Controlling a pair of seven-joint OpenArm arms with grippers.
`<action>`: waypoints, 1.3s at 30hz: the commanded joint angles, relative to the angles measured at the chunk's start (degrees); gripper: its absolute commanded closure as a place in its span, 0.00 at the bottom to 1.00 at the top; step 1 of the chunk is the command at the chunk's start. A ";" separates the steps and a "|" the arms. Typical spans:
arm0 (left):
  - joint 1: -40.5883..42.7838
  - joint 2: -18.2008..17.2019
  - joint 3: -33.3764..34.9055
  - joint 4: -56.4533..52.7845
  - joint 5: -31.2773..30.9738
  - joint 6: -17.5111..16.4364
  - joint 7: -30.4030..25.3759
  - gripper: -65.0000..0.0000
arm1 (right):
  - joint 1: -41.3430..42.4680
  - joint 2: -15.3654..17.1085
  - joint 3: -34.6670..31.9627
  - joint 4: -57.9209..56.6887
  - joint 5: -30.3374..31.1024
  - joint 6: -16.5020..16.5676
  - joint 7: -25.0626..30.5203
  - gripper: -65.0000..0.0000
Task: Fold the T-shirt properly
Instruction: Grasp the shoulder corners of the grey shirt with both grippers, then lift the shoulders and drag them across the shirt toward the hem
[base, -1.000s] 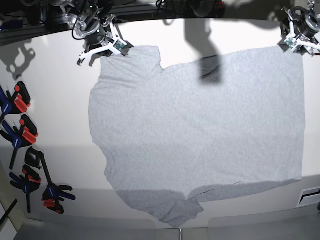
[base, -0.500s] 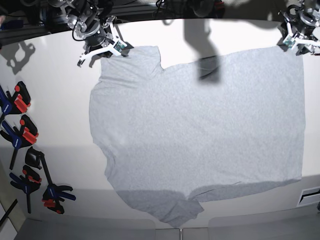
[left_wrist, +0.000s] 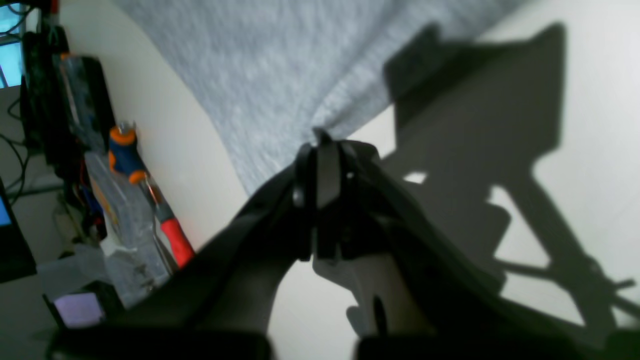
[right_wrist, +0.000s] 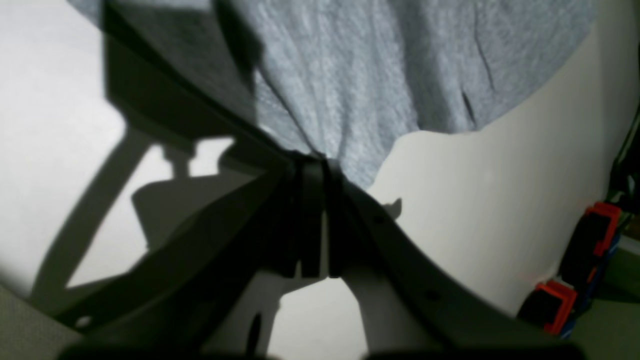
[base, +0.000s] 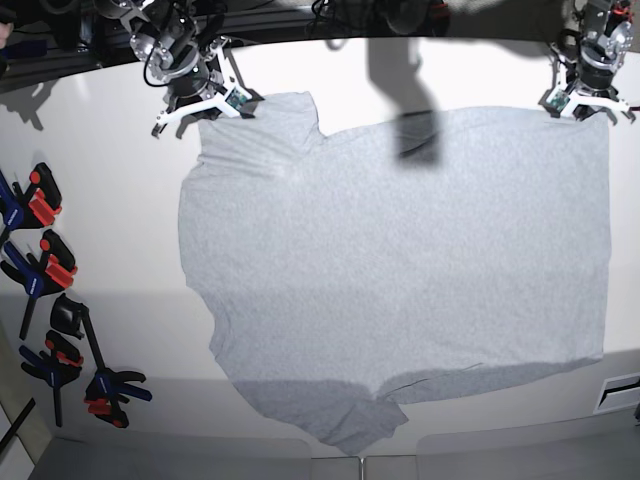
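Grey T-shirt (base: 400, 270) lies flat on the white surface (base: 110, 250) — its far edge pinched at both corners, left end effector (base: 578, 100) and right end effector (base: 208, 100); the cloth stretches toward the near edge.

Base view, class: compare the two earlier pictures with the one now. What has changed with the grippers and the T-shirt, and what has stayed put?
The left gripper is still closed on the far corner of the T-shirt, as it was before. The right gripper stays shut on the sleeve corner, shifted slightly. The shirt still lies spread flat, and the clamps have not moved.
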 joint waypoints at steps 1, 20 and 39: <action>1.64 -0.09 0.74 -1.68 -1.38 -5.81 5.73 1.00 | 0.11 0.81 0.31 0.81 -0.24 -0.61 0.02 1.00; 0.81 -0.15 0.72 9.86 -1.38 -2.80 0.35 1.00 | 9.79 0.79 0.31 4.28 10.32 -2.73 -2.97 1.00; -8.72 -0.79 0.72 9.86 -1.40 5.38 7.06 1.00 | 24.11 -0.92 0.31 4.15 14.93 -2.73 -2.93 1.00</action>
